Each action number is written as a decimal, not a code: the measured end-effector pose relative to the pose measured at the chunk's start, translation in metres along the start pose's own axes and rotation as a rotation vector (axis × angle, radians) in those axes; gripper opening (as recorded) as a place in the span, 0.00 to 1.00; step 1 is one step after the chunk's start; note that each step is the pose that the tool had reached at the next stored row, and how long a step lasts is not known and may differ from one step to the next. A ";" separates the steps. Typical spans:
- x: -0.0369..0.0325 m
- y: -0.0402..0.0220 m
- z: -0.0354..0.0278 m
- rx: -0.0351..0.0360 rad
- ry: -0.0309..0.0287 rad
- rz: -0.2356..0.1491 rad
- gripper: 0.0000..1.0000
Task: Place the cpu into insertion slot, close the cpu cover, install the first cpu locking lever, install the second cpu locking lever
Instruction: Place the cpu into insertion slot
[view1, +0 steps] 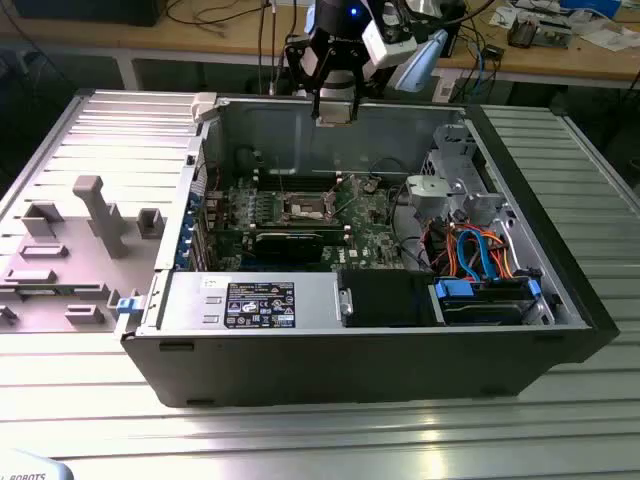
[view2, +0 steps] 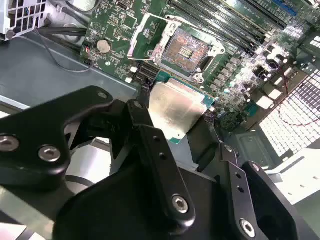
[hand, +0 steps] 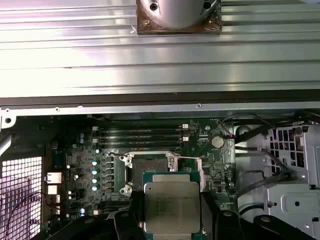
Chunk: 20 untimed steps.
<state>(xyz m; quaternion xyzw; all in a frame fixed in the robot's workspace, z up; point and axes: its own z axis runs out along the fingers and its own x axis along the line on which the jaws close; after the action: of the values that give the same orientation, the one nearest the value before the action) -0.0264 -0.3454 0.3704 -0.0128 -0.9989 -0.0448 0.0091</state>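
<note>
The cpu, a flat square chip with a silver top and green edge, is held by two opposite edges between the black fingers of my gripper. In the exterior view my gripper hangs high above the open computer case, near its back wall. Below lies the insertion slot, uncovered, on the green motherboard. The cpu cover stands swung open beside the slot. A thin metal lever sticks out from the socket's side.
A long black graphics card lies just in front of the socket, and black memory slots run beside it. A labelled grey power box, blue and orange cables and a metal drive cage crowd the case. Grey fixtures sit outside it.
</note>
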 end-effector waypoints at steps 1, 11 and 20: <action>0.0000 0.0000 0.0000 0.0000 0.0000 0.000 0.54; 0.0053 -0.0007 0.0001 -0.0009 -0.0038 0.042 0.54; 0.0064 -0.0007 0.0001 -0.0008 -0.0040 0.045 0.54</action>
<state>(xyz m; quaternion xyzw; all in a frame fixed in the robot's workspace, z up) -0.0328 -0.3460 0.3704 -0.0353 -0.9983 -0.0450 0.0081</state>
